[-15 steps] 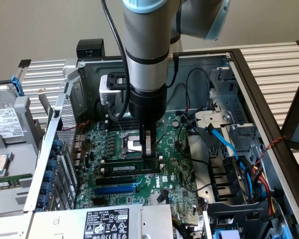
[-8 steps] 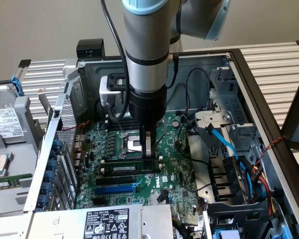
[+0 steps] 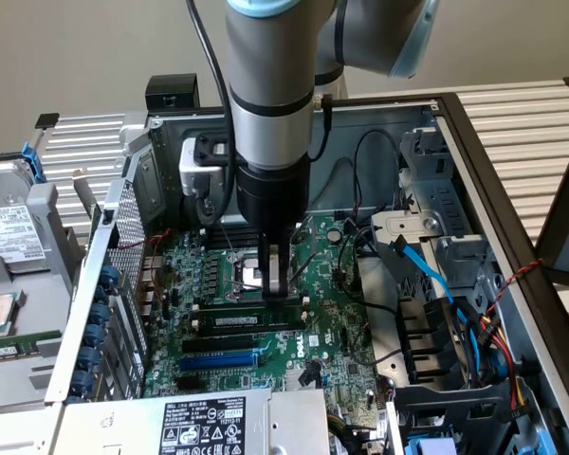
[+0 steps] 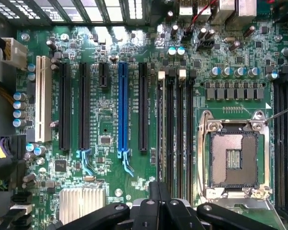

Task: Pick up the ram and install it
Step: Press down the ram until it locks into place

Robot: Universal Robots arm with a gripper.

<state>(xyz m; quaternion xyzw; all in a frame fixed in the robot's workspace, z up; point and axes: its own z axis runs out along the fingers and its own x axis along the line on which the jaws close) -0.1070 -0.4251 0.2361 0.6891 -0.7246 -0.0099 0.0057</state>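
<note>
The ram (image 3: 235, 320) stands on edge in the memory slot closest to the black and blue expansion slots, its white label facing the front. From the wrist camera the ram (image 4: 160, 129) is a thin dark strip between white end clips. My gripper (image 3: 277, 284) points straight down over the motherboard, shut with nothing between its fingers. In the wrist view the gripper (image 4: 159, 196) hangs over one end of the row of memory slots, right above the ram's end. Whether the tips touch the stick cannot be told.
The open CPU socket (image 4: 233, 160) lies just beyond the memory slots, and the blue slot (image 3: 218, 360) on their other side. Blue and black cables (image 3: 427, 270) and drive cages crowd the exterior view's right. A hard drive (image 3: 14, 232) and a loose green board (image 3: 9, 349) lie outside the case.
</note>
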